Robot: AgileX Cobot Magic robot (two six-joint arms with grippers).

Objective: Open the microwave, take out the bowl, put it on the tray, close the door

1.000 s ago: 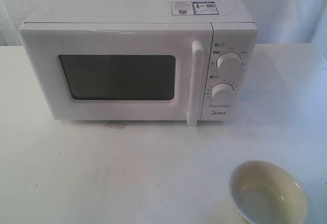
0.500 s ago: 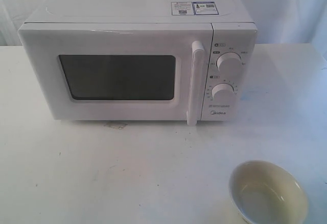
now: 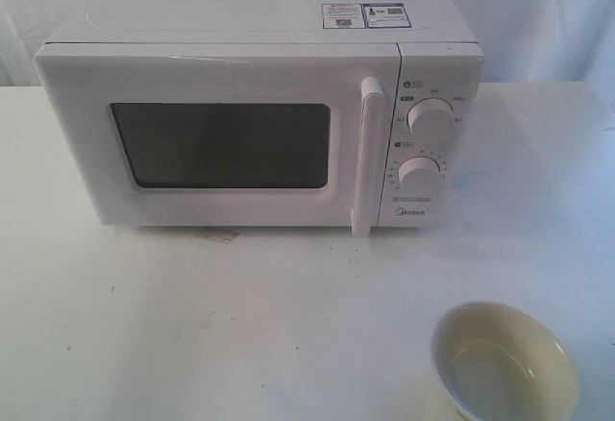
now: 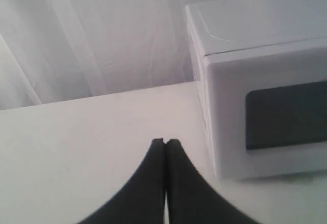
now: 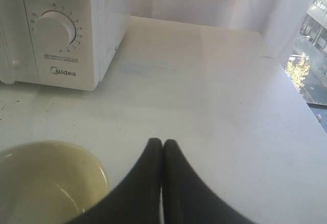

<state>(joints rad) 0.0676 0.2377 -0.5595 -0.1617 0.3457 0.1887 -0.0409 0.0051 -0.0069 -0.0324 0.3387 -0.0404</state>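
microwave [image 3: 259,113] on tabletop [image 3: 240,325], door [image 3: 221,137] shut, bowl [image 3: 504,361] upright on tabletop front-right, well apart from microwave

Nothing has visibly moved in the exterior view. The microwave [image 3: 259,123], its door [image 3: 221,80] and the bowl [image 3: 504,359] on the bench [image 3: 240,325] match the pictures from a second ago. A faint glint along the door's top edge may have shifted, but it is too slight to be sure.

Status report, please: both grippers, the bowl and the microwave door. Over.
Left gripper shut, empty, in the air well in front of the microwave. Right gripper shut, empty, by the bowl. Door closed; bowl sits on the table. No tray in view.
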